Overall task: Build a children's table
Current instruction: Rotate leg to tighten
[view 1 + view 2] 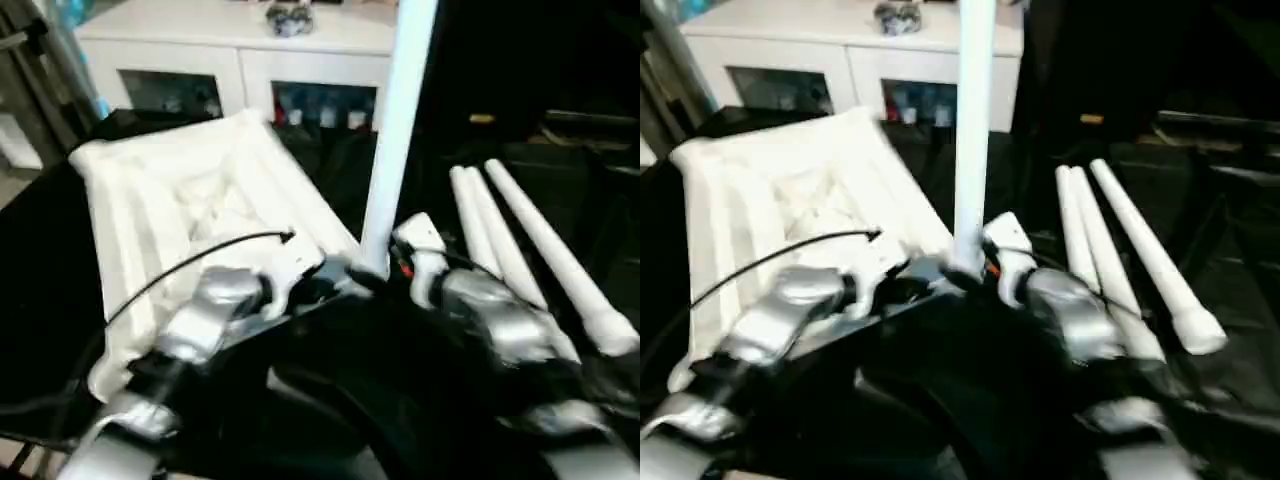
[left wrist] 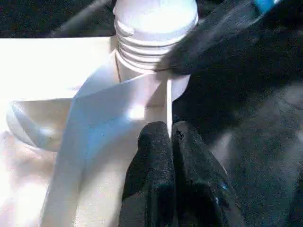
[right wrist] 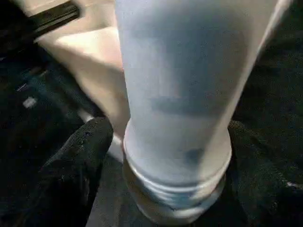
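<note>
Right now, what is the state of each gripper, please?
Left gripper: closed on a thin rib of the tabletop.
Right gripper: around the upright leg, near its threaded end.

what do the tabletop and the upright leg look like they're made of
Tabletop: most likely moulded plastic, white and smooth, judging by the thin ribs on its upturned underside. Upright leg: probably plastic too, a white, slightly glossy tube; the left wrist view shows moulded threads at its base.

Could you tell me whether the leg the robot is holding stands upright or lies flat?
Upright. The leg rises vertically from the tabletop's near corner, threaded end at the socket, with the right gripper around its base.
</note>
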